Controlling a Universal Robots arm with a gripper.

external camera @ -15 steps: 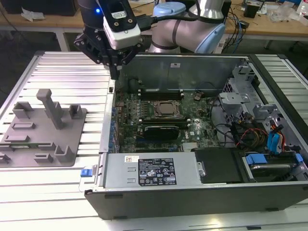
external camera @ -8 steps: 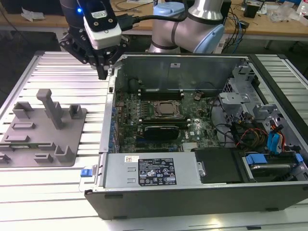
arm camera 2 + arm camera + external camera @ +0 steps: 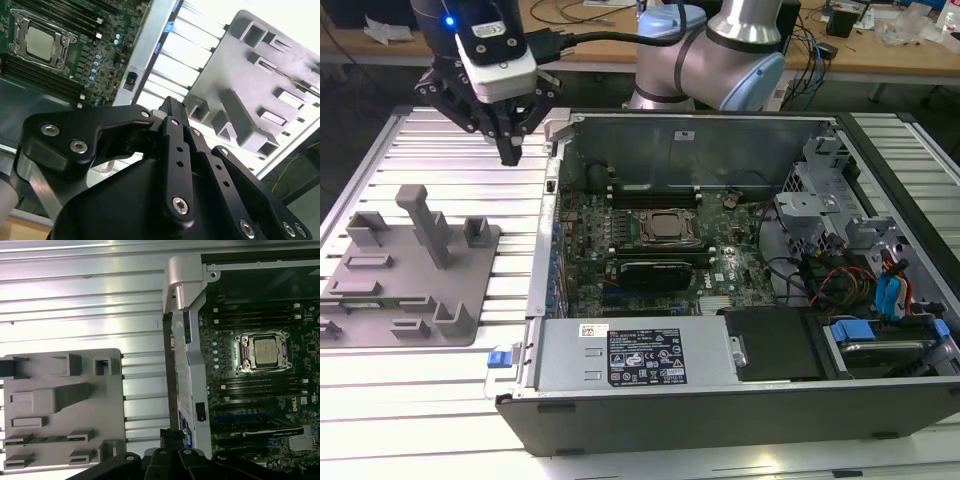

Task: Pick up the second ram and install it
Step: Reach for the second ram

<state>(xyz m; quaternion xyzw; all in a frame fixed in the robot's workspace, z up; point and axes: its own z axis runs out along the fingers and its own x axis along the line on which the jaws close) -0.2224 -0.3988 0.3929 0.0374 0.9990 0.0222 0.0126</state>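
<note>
Our gripper point(image 3: 510, 150), closed and empty, hovers over the table point(image 3: 440, 140), grey holder point(image 3: 480, 250) at seven o'clock. We judge pick-up unstarted; grasping needs opened fingers.

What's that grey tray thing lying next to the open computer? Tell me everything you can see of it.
The grey tray looks like matte moulded plastic: a flat plate carrying raised blocks, small open pockets and one tall slanted post. It lies flat on the ribbed metal table, at the exterior view's left of the computer case. The gripper hangs apart from it.
</note>
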